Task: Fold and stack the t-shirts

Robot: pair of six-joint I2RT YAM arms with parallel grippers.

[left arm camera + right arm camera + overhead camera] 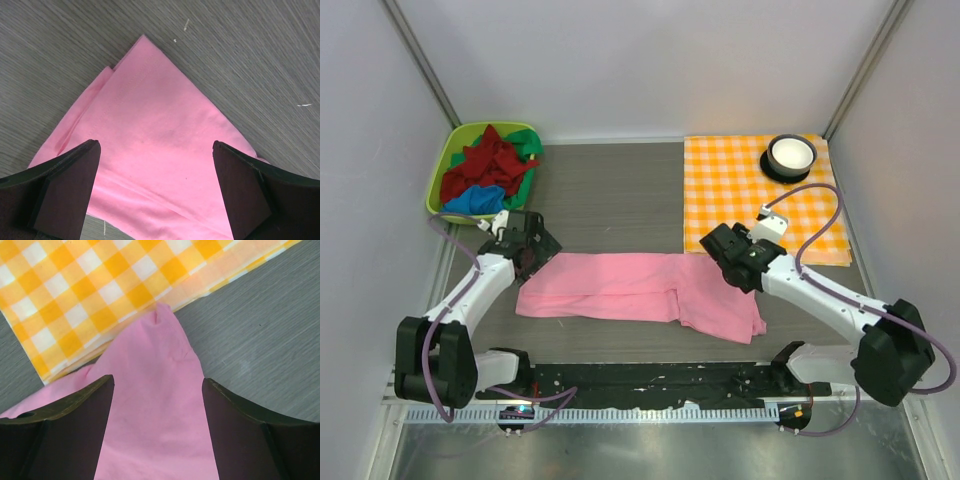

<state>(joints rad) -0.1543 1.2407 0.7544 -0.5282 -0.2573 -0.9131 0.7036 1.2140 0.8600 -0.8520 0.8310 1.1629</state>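
A light pink t-shirt [630,288] lies on the grey table as a long folded band, with its right end spreading toward the front. My left gripper [540,260] hovers over its far left corner [145,90], open, with the cloth lying flat beneath the fingers [155,144]. My right gripper [715,250] is over the far right corner [160,350], also open [157,379], and the pink cloth lies loose between the fingers. Dark red [485,160], green [525,140] and blue [475,200] t-shirts are bunched in a basket.
The green basket [442,175] sits at the back left corner. An orange-and-white checked cloth [740,190] covers the back right, its edge [75,315] just beyond the pink corner. A white bowl [790,153] on a dark coaster stands on it.
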